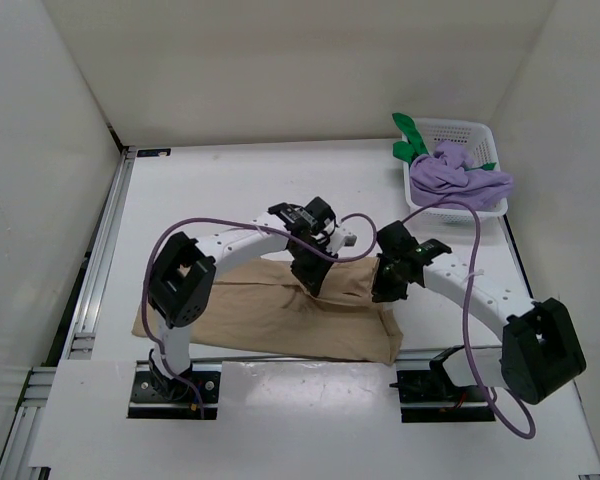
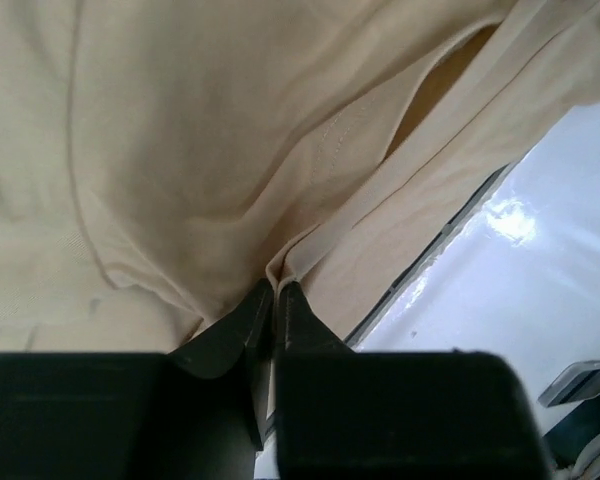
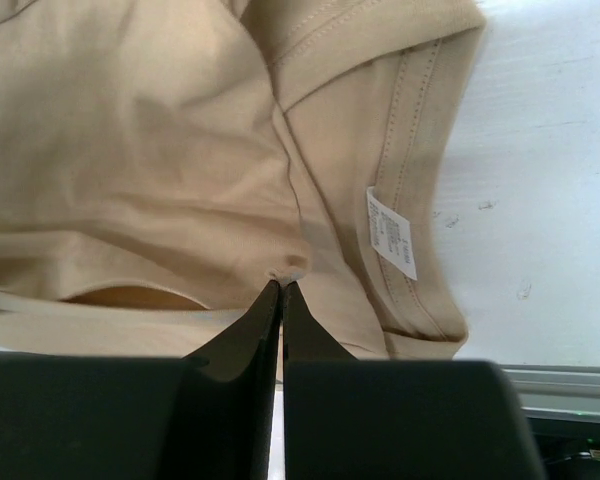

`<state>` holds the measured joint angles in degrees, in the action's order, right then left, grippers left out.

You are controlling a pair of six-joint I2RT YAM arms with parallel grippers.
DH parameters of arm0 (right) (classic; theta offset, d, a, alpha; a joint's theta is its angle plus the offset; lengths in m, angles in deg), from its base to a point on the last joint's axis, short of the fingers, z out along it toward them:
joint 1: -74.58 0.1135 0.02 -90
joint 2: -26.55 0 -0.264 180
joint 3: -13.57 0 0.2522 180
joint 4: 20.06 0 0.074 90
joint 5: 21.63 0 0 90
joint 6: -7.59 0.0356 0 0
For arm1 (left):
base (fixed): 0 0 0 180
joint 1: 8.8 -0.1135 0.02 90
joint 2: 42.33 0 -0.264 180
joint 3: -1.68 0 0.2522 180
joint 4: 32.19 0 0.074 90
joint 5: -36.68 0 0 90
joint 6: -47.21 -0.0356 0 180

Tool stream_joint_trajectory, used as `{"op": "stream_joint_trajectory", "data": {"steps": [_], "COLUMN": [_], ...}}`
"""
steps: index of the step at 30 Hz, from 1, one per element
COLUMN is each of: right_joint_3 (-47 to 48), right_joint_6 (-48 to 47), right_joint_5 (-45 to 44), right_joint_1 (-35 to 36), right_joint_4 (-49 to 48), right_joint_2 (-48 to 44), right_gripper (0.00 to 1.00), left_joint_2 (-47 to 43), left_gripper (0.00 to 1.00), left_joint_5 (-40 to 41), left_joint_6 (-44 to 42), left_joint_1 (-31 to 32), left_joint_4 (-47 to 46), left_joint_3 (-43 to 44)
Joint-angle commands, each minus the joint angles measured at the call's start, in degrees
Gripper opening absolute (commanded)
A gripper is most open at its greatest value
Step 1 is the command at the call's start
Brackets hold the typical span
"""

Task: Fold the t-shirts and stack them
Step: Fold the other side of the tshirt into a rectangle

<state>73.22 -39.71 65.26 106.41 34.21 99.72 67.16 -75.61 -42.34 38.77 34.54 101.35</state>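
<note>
Left gripper: jaws all but closed, only a thin slit between the fingertips. A folded hem ridge of the tan t-shirt runs into that slit and is pinched there. The cloth rises in creases toward the grip; the white table shows just beside the shirt's edge.

Right gripper: jaws pressed together. A small pucker of tan cloth sits at the fingertips, so it grips a thin pinch of the same shirt. The pinch is near the stitched hem, with the white label just to its right.

Top view: the tan t-shirt lies as a long flattened band across the near half of the table, between the two arm bases. Both grippers are down on a fold ridge partway in from its far edge, the left near the middle, the right toward the right end.

Surroundings: white mesh basket at the far right corner, well apart from the tan shirt. The purple t-shirt is bunched in it and spills over the near rim. The green t-shirt hangs over the basket's left rim. Purple cables loop above both arms.
</note>
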Motion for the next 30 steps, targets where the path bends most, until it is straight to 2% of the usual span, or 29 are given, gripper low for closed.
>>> {"op": "stream_joint_trajectory", "data": {"steps": [1,11,17,21,24,30], "right_joint_3": [-0.3,-3.3,-5.8,-8.0,-9.8,-9.1], "right_joint_6": [-0.1,-0.6,-1.7,-2.3,-2.9,-4.1], "right_joint_5": [-3.2,-4.4,-1.1,0.6,1.1,-0.7], "right_joint_1": [0.1,1.7,4.6,6.9,6.9,6.9], "right_joint_4": [0.9,0.9,0.4,-0.2,-0.2,0.5], "right_joint_2": [0.7,-1.5,-1.5,-5.4,-8.3,-13.5], "right_gripper": [0.00,0.00,0.10,0.21,0.22,0.22], "left_joint_2": [-0.4,-0.4,-0.9,-0.9,-0.9,-3.0], "left_gripper": [0.19,0.30,0.33,0.33,0.38,0.39], "left_joint_5": [-0.3,-1.9,-2.5,-3.1,-4.2,-3.6], "left_joint_6": [-0.4,-0.4,-0.4,-0.4,-0.4,-0.4], "left_joint_1": [1.3,1.8,2.4,3.0,3.5,4.7], "left_joint_4": [-0.9,-2.7,-2.7,-0.6,2.7,6.0], "left_joint_3": [-2.4,-5.7,-8.2,-9.3,-9.3,-8.5]}}
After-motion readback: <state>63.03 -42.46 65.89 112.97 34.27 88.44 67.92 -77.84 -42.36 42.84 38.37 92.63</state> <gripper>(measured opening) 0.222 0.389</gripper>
